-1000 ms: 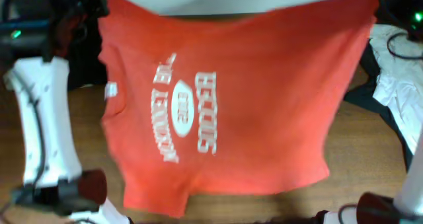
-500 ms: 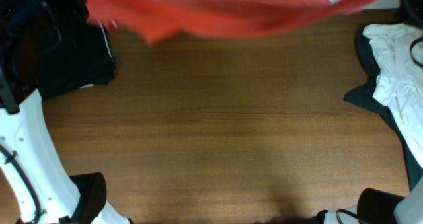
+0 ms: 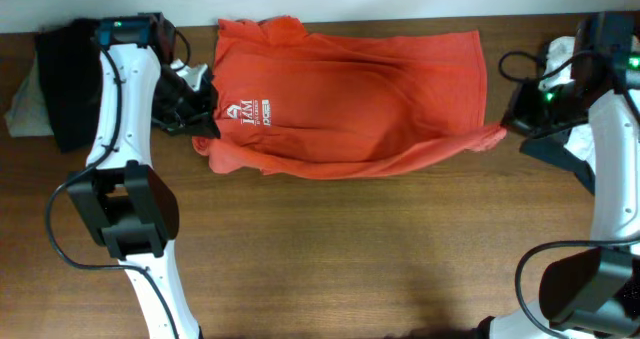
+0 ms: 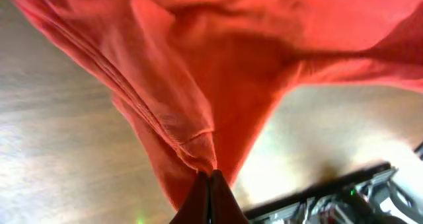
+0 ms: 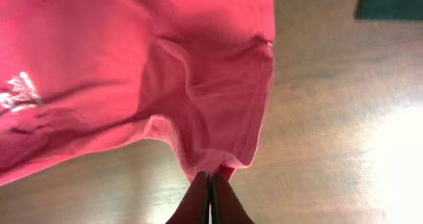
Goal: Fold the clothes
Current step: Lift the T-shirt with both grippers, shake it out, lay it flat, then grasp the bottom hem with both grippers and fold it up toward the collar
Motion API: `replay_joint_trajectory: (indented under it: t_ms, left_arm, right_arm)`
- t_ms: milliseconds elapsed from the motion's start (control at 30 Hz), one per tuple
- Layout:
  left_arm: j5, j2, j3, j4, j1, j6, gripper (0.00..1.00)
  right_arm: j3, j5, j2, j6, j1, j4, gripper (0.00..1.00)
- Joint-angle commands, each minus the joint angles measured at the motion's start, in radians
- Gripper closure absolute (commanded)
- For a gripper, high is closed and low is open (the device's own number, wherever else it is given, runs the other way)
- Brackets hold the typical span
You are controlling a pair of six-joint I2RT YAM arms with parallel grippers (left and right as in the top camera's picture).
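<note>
The red-orange T-shirt (image 3: 350,94) lies partly on the far half of the wooden table, with small white lettering (image 3: 247,111) near its left end. My left gripper (image 3: 203,131) is shut on the shirt's left front corner; the left wrist view shows the cloth (image 4: 198,85) pinched between the closed tips (image 4: 210,179). My right gripper (image 3: 507,126) is shut on the right front corner; the right wrist view shows the fabric (image 5: 198,85) bunched at the closed tips (image 5: 210,178). The front edge sags between the two grippers.
A dark garment (image 3: 65,79) lies at the far left beside the left arm. A pile of white and dark clothes (image 3: 590,129) sits at the right edge behind the right arm. Bare wood table (image 3: 350,249) stretches in front of the shirt.
The shirt was held up close to the camera, swung toward the far edge, and now lies partly on the table, its front edge still held up. Both grippers have come down with it, still gripping its corners.
</note>
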Motion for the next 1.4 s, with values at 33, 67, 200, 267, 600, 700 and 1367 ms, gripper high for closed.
replay_joint_trajectory:
  t_ms: [33,67,200,267,600,700,1367]
  left_arm:
    - [0.019,-0.083,-0.115,-0.005,-0.061,0.029,1.00]
    - [0.017,-0.105,-0.137,-0.005,-0.071,0.029,0.99]
    - [-0.014,-0.241,-0.154,-0.002,-0.079,0.028,0.99]
    - [-0.060,-0.316,-0.154,-0.003,-0.077,0.028,0.99]
    - [-0.066,-0.395,-0.517,0.043,-0.080,0.024,0.99]
    - [-0.068,-0.436,-0.643,0.103,-0.076,-0.010,1.00]
    - [-0.149,-0.809,-0.709,0.102,-0.074,-0.157,1.00]
  right_arm:
    - [-0.013,0.172,-0.031,0.058,-0.026,-0.038,0.96]
    - [-0.013,0.201,-0.031,0.064,-0.034,-0.040,0.96]
    - [-0.013,0.224,-0.031,0.063,-0.089,-0.025,0.96]
    - [-0.013,0.223,-0.031,0.059,-0.102,-0.015,0.96]
    - [-0.192,0.226,-0.029,0.075,-0.076,0.095,0.96]
    - [-0.206,0.232,-0.036,0.102,-0.103,0.080,0.96]
    - [-0.414,0.266,-0.346,0.105,-0.159,-0.024,0.96]
